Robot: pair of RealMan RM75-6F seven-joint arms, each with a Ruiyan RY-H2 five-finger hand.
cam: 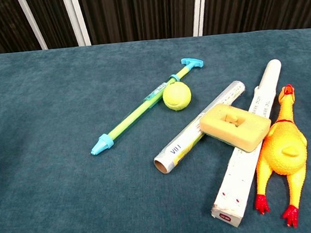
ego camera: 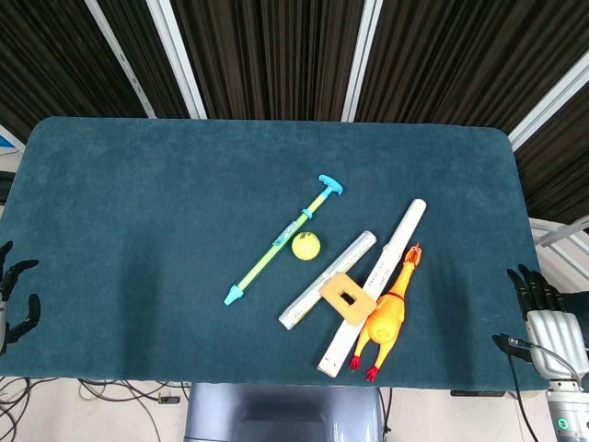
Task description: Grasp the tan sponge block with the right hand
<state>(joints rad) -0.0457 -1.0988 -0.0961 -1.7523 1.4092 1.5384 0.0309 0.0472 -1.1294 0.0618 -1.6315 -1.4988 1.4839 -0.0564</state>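
Chest view showed the tan rectangular sponge block (cam: 235, 126) perched across a white foil roll (cam: 200, 128) and a long white box (cam: 251, 146), beside the yellow rubber chicken (cam: 283, 154). My right hand (ego camera: 543, 308), empty with fingers spread, hung off the counter (ego camera: 138, 212); I feared nudging the roll and tipping the block.

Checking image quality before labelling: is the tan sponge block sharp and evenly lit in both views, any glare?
Head view: sponge block small but sharp, soft even light, no glare; right robot hand at the frame edge. Chest view: sponge block crisp, faint shadow beneath, mild sheen on the rubber chicken.
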